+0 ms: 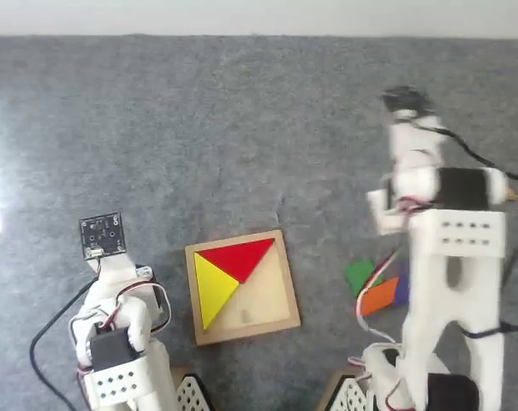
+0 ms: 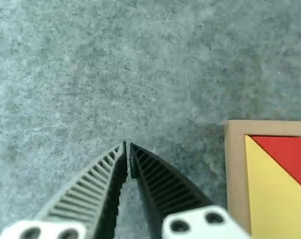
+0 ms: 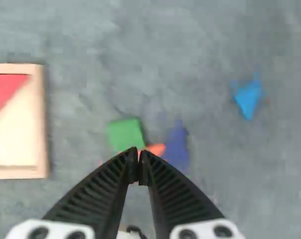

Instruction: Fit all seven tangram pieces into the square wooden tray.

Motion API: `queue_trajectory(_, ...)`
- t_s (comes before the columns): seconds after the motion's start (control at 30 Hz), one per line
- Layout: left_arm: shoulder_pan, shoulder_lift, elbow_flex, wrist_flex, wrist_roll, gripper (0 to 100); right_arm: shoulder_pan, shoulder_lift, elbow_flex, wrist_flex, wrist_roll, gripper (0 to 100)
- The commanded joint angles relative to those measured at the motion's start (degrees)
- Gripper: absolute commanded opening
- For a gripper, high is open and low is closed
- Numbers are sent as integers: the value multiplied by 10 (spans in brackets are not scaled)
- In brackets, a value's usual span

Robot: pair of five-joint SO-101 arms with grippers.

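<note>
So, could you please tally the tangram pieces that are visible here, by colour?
red piece: 1
yellow piece: 1
green piece: 1
orange piece: 1
dark blue piece: 1
light blue piece: 1
Total: 6

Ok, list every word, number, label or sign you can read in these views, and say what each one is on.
No text can be read in any view.
Black circuit board on the left arm: any markings are too small to read.
Wooden tray, red triangle, yellow triangle, green piece, orange piece: plain surfaces, no print.
</note>
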Motion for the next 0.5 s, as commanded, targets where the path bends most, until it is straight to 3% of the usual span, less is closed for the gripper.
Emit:
queue_trajectory(0.0, -2, -10, -4, 4, -3, 13, 81, -25, 25, 9, 18, 6)
queue_trajectory(0.2, -2, -10, -4, 4, -3, 13, 164, -91, 74, 2, 80, 12)
queue_trajectory(0.37, -2, -10, -4, 4, -3, 13, 164, -141, 121, -4, 78, 12)
queue_trajectory(0.47, -2, -10, -4, 4, -3, 13, 116, -149, 183, -42, 78, 13)
